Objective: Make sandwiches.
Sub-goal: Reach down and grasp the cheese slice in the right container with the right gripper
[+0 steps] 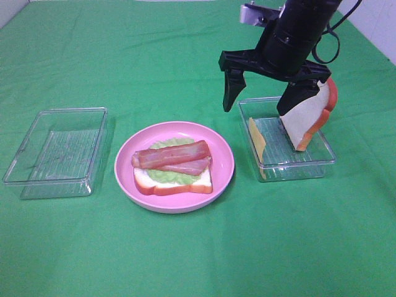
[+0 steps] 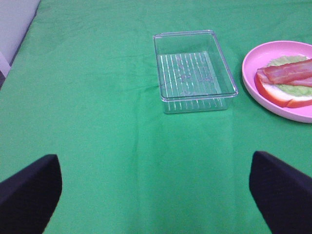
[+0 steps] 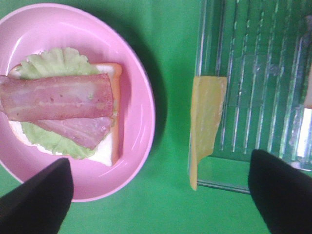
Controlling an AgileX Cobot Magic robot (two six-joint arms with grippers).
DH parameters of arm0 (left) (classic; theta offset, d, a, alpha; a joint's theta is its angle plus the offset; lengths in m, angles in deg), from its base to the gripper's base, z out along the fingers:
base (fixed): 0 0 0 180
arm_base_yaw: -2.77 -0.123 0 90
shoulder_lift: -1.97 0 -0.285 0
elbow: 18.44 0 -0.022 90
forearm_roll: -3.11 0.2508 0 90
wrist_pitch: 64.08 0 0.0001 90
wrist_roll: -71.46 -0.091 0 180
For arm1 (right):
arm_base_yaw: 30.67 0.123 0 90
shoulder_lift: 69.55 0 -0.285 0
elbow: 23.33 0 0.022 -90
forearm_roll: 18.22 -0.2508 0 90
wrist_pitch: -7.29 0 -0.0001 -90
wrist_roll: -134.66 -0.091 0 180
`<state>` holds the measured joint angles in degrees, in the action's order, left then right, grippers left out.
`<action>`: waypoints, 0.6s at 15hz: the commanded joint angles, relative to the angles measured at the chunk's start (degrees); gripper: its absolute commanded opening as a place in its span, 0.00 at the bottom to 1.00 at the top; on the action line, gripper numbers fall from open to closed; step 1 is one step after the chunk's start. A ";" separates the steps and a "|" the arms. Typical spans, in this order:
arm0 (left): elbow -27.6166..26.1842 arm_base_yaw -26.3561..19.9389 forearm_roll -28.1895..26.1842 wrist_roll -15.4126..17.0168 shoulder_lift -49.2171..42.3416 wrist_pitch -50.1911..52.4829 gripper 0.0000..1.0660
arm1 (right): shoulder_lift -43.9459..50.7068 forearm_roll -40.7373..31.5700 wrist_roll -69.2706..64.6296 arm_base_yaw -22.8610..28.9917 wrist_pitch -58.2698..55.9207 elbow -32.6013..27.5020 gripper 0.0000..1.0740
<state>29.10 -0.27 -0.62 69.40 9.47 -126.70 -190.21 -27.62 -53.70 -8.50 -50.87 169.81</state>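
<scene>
Half-built toy sandwich (image 1: 172,170) on pink plate (image 1: 223,154) on worktop (image 1: 185,260), cheese slice (image 1: 256,141) and bread slice (image 1: 309,124) leaning in clear tray (image 1: 297,167) under wide-open right hand (image 1: 256,110); left hand (image 2: 155,156) wide too; pieces probably light, stiff, slippery, best pinched by edges.

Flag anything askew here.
Two things, both in the right clear box: the cheese slice stands on edge against one wall, and the bread slice leans upright at the opposite side instead of lying flat.

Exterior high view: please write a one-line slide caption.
Open right gripper over a clear box holding cheese and bread, beside an unfinished sandwich on a pink plate.
</scene>
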 commanded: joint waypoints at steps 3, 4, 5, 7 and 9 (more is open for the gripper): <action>0.11 -0.29 -0.17 0.40 -1.09 0.92 0.92 | -0.97 -1.32 -0.40 0.00 -0.97 0.46 0.87; 0.11 -0.29 -0.17 0.40 -1.09 0.92 0.92 | -1.55 -0.57 -0.40 0.00 -0.92 0.46 0.86; 0.11 -0.29 -0.17 0.40 -1.09 0.92 0.92 | -2.35 0.46 -0.40 0.00 -1.09 0.46 0.86; 0.11 -0.29 -0.17 0.40 -1.09 0.92 0.92 | -4.98 1.43 -0.69 0.00 -1.32 0.46 0.86; 0.11 -0.29 -0.17 0.40 -1.09 0.92 0.92 | -7.28 1.43 -0.69 0.00 -1.49 0.46 0.86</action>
<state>29.10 -0.27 -0.62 69.40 9.47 -126.64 -197.31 -26.47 -53.93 -8.50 -51.96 170.15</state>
